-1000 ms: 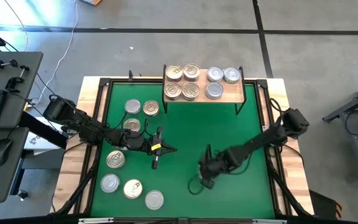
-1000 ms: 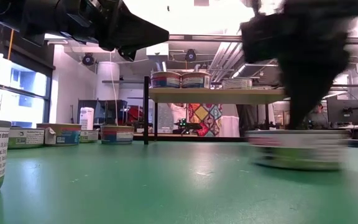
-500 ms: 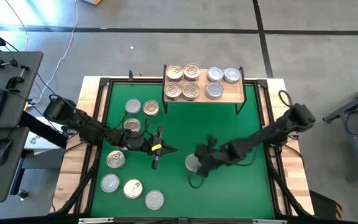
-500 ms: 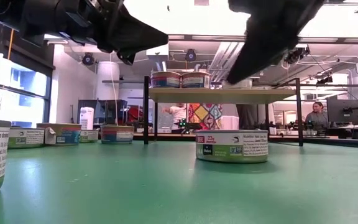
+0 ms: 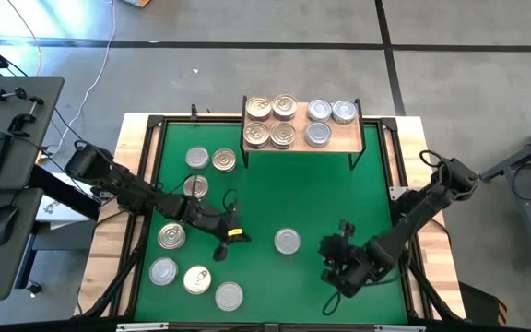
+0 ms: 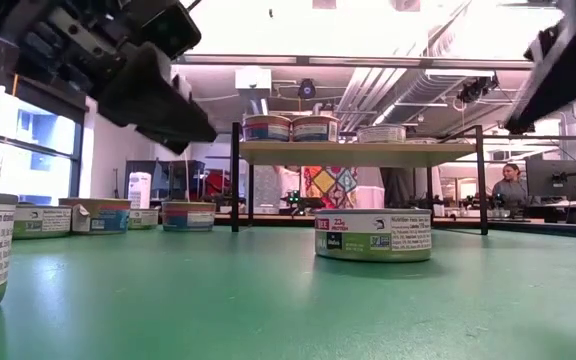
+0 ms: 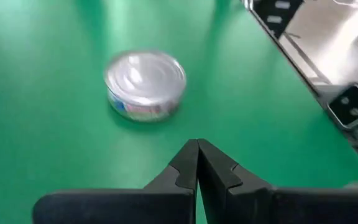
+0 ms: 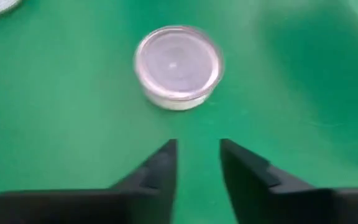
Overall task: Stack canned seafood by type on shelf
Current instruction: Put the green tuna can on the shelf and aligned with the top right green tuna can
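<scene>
My right gripper (image 8: 197, 163) stands with its two fingers (image 8: 157, 167) parted by a narrow gap and nothing between them; it touches no tin. Straight ahead of its tips, apart from them, a single silver-lidded tin (image 8: 178, 65) sits upright on the green mat (image 5: 321, 184). In the overhead view that same tin (image 5: 288, 243) lies just to the left of this gripper (image 5: 337, 263), alone in the middle of the mat. From table height it (image 6: 373, 235) shows a flat round body with a white and green printed label.

My left gripper (image 7: 197, 163) has its fingers pressed together, holding nothing, and hovers above the mat with the tin (image 7: 145, 83) out beyond its tips. Behind and beside it (image 5: 219, 247) along the mat's left side lie seven loose tins, gold and silver lids mixed.

The shelf (image 5: 349, 140) stands at the far edge of the mat, well away from both grippers. On it, four gold-lidded tins (image 5: 271, 121) sit in a square, and three silver-lidded tins (image 5: 326, 119) sit beside them.
</scene>
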